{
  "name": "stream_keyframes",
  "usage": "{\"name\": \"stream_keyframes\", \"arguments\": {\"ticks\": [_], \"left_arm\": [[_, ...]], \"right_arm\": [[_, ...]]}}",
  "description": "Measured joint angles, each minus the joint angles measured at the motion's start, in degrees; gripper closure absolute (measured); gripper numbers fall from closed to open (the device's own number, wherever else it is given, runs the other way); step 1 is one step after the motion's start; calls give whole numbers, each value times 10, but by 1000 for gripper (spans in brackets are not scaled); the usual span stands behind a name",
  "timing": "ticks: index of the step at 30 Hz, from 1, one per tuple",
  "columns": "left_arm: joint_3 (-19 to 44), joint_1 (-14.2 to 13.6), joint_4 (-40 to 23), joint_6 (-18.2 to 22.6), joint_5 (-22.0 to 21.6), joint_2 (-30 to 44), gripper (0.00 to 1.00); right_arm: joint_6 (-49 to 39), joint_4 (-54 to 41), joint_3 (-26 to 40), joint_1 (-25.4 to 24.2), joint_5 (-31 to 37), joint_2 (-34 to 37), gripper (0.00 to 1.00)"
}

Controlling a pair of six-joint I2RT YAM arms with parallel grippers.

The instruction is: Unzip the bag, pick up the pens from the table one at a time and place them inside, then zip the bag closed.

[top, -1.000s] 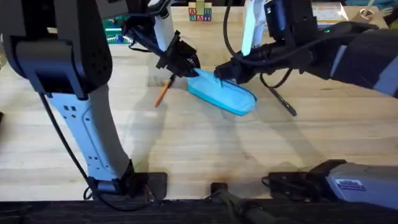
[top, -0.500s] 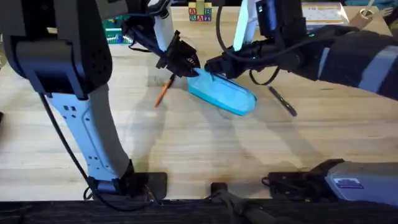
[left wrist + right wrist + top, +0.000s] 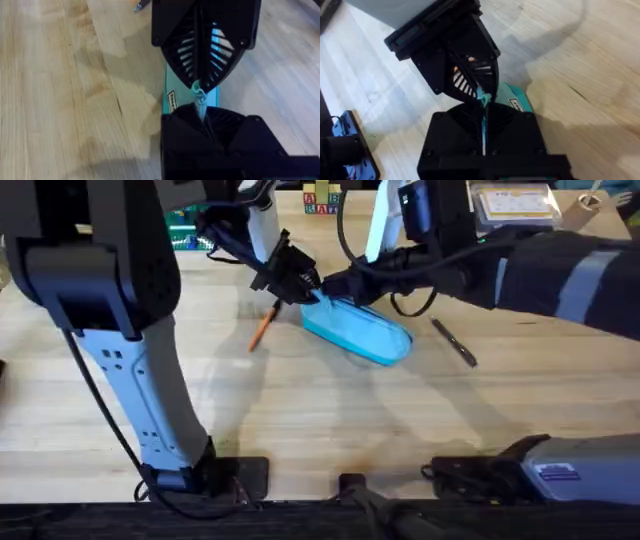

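Bag (image 3: 358,330) – soft matt cloth; table (image 3: 330,420) – smooth pale wood w/ grain.

On the table (image 3: 320,420), one pen (image 3: 262,328) lies left of the bag (image 3: 360,332), another pen (image 3: 455,342) right.

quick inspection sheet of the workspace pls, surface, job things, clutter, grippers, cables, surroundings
surface: table, pale wood planks
job's things: blue bag lying flat; orange pen to its left, dark pen to its right, both on the table
clutter: nothing seen near the bag
grippers: left gripper and right gripper meet at the bag's far-left end, left shut on the bag's end tab, right on the pull cord
cables: black cables along the right arm
surroundings: letter blocks at the far edge
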Motion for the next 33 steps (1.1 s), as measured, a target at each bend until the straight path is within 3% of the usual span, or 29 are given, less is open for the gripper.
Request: {"name": "stream_keyframes", "arguments": {"ticks": [14,16,21,23,33], "left_arm": [[0,0,0,0,0,0,958],[0,0,-1,0,1,0,958],[0,0,-1,0,3,0,959],[0,0,-1,0,3,0,959],[0,0,-1,0,3,0,958]], "right_arm": [[1,-1,0,0,0,0,962],[0,-2,0,0,0,0,770],[-8,-31,0,2,7,-12,56],[-17,-45,0,2,16,-29,9],[-57,-129,1,2,67,-128,4]]}}
